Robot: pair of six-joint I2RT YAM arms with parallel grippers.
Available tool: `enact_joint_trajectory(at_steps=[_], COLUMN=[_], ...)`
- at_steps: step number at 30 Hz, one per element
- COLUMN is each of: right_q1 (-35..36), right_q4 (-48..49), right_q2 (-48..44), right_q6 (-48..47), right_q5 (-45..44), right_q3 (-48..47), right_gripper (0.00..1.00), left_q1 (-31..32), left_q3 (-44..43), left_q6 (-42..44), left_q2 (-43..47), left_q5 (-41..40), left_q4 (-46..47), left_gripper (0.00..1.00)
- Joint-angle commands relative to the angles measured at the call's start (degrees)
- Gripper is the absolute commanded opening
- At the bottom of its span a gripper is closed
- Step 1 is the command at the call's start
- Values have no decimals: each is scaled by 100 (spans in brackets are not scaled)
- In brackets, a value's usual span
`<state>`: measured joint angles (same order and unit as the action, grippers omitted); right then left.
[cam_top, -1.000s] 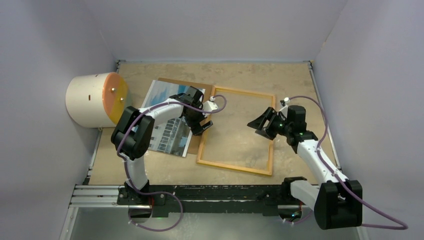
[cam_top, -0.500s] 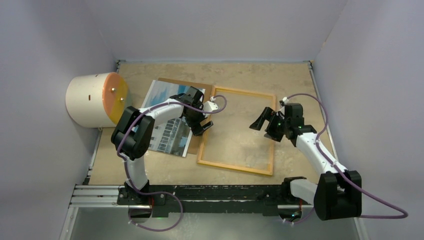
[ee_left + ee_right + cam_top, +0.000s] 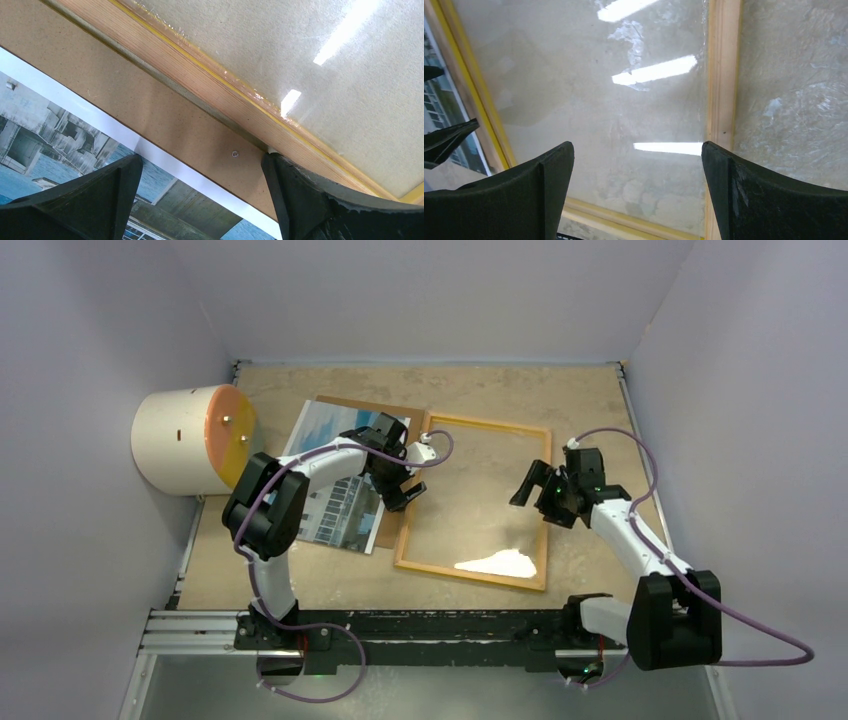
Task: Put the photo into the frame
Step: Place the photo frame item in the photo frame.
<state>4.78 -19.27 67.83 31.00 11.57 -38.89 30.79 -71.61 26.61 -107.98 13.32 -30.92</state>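
The frame (image 3: 473,575) lies flat mid-table with its light wood back up and its clear pane (image 3: 599,100) showing the table through it. The photo (image 3: 330,508) of a white building lies left of it on a brown backing board (image 3: 389,526). My left gripper (image 3: 401,490) hovers open over the board's right edge (image 3: 150,105), between the photo (image 3: 50,125) and the frame's left rail (image 3: 200,65). One of its fingers (image 3: 320,200) stands right by that rail. My right gripper (image 3: 536,496) is open above the pane, next to the frame's right rail (image 3: 723,75). Neither gripper holds anything.
A white cylinder with an orange face (image 3: 190,440) lies on its side at the far left. Grey walls close in the table on three sides. A metal rail (image 3: 200,630) runs along the near edge by the arm bases.
My right gripper opened wide and drew back rightward to the frame's right rail. A bright glare now shows on the pane's near part. The left arm barely moved.
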Motion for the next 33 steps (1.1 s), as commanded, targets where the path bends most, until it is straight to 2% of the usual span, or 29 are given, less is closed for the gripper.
enact_joint_trajectory(at_steps=[1, 10, 27, 33], right_q1=[15, 14, -116, -126], right_q4=[-318, -398, -506, -488], right_q2=[75, -114, -955, -1216], right_q6=[-213, -138, 608, 805], right_q5=[-610, -1052, -234, -193], right_q3=[-250, -413, -439, -346], right_gripper=[99, 99, 99, 98], left_q1=[14, 5, 283, 436], left_q3=[42, 21, -883, -1211], left_q6=[25, 16, -246, -278], left_q2=[198, 167, -412, -684], left_q5=[186, 195, 362, 360], left_q4=[-11, -2, -55, -100], left_gripper=[100, 100, 100, 100])
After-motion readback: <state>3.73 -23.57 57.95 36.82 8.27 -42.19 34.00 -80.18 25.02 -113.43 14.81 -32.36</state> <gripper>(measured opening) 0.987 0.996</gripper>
